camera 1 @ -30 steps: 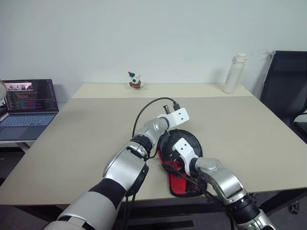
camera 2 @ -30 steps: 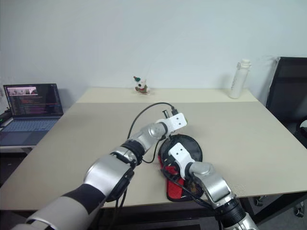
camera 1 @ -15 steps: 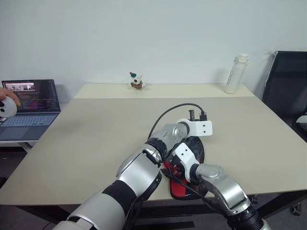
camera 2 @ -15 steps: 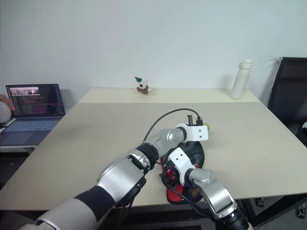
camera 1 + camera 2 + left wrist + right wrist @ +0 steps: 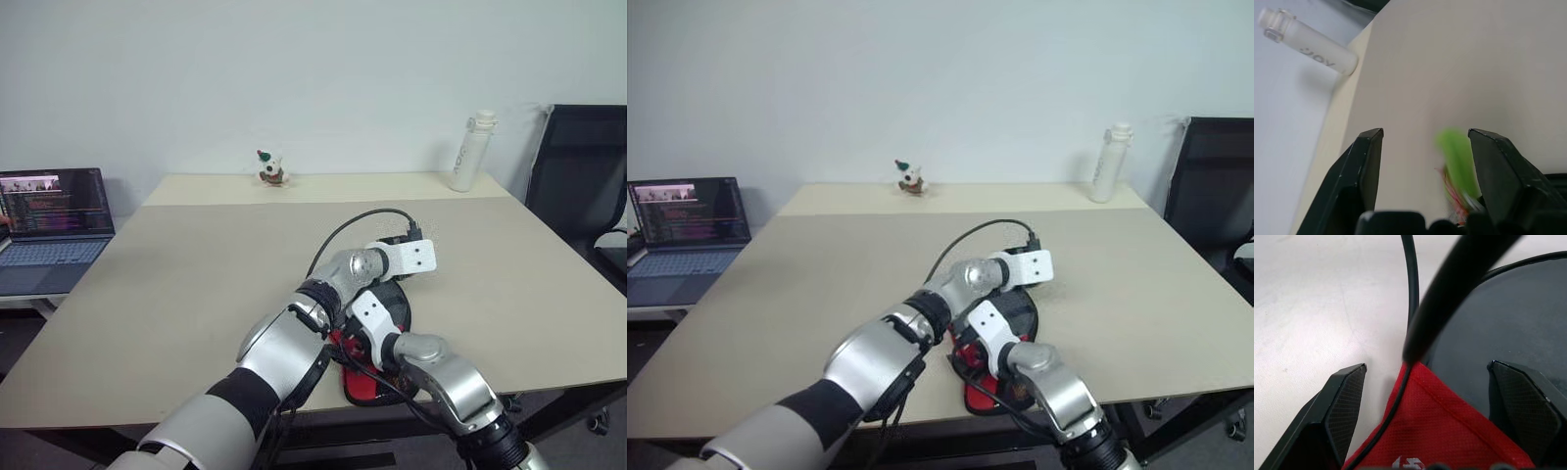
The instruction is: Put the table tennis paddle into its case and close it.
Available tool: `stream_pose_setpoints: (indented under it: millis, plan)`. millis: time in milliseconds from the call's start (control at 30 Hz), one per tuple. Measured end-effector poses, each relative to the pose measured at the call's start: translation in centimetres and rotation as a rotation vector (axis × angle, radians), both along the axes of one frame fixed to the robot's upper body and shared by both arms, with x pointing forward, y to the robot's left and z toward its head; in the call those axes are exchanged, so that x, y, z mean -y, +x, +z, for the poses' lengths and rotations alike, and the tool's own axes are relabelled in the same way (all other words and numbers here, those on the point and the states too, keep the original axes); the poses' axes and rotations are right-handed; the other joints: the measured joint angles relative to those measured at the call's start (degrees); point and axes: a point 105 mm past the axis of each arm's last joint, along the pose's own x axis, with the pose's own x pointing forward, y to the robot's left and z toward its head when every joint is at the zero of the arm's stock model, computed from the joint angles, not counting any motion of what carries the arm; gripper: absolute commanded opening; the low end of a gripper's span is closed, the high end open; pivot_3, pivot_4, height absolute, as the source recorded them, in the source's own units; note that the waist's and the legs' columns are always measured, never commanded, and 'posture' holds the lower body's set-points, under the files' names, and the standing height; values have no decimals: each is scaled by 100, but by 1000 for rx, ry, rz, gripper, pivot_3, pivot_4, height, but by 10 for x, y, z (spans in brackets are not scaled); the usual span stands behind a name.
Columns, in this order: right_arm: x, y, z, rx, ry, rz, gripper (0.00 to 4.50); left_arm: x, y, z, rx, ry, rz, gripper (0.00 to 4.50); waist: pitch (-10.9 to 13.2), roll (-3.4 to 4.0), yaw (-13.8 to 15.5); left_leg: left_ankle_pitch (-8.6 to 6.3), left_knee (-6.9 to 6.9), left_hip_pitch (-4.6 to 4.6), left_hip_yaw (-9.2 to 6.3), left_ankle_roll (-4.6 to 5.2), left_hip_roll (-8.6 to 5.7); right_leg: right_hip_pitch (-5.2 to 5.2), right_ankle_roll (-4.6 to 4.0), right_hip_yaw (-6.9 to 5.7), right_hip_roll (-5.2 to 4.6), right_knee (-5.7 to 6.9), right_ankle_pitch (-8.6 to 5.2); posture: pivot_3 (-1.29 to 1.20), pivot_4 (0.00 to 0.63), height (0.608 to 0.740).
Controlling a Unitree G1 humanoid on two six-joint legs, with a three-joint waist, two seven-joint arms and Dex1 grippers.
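Head stereo pair looks down over table [image 5: 196,264] – wrist cameras close, along pincers.

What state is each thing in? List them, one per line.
case: lying flat
left gripper: jaws open
right gripper: jaws open, over the case
laptop: lid open, screen lit
bottle: upright, capped

Black-and-red case [image 5: 1449,431], beige table [image 5: 196,264], white bottle [image 5: 468,152]
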Motion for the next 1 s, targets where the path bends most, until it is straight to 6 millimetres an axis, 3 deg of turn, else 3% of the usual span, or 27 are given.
stream_pose_setpoints:
  millis: [233,400,467,533,600,700,833,1000]
  plan:
    - [-4,1,5,-31,8,0,4500,-46,25,29,-64,-262,158,2804,2,2,-65,1,0,3,-2,1,2,-1,8,1,3,9,5,0,150,740]
    - [2,-15,22,-110,96,13,4500,-95,39,64,-88,-513,235,2804,13,3,-34,-2,-1,-50,-2,-4,1,-40,8,1,3,-3,5,0,150,740]
    - [3,-23,29,-151,136,25,4500,-106,39,73,-117,-591,218,2804,26,2,-12,-4,-1,-65,-2,-5,0,-53,8,1,2,-6,5,0,150,740]
    - [4,-30,49,-161,225,46,4500,-118,36,76,-176,-670,173,2804,28,4,-4,-4,2,-97,-2,-5,0,-88,7,1,2,2,5,0,150,740]
    - [3,-36,86,-120,359,77,4500,-133,32,66,-283,-755,134,2804,33,9,-14,-4,4,-106,-7,-5,1,-98,6,-1,3,9,6,0,150,740]
    - [15,-39,128,-55,495,95,4500,-137,17,46,-449,-799,9,2804,36,10,-18,-3,7,-105,-15,-5,1,-96,6,-8,3,12,6,0,150,740]
    - [49,-32,129,-46,464,2,4500,-143,-1,22,-550,-754,-64,2804,40,13,19,-4,18,-111,-13,-4,-3,-94,5,-4,-2,11,6,0,150,740]
    - [116,-15,112,65,101,-151,4500,-128,-25,-12,-595,-593,-125,2804,42,16,100,-6,19,-113,-7,1,-8,-94,6,0,-5,2,6,0,150,740]
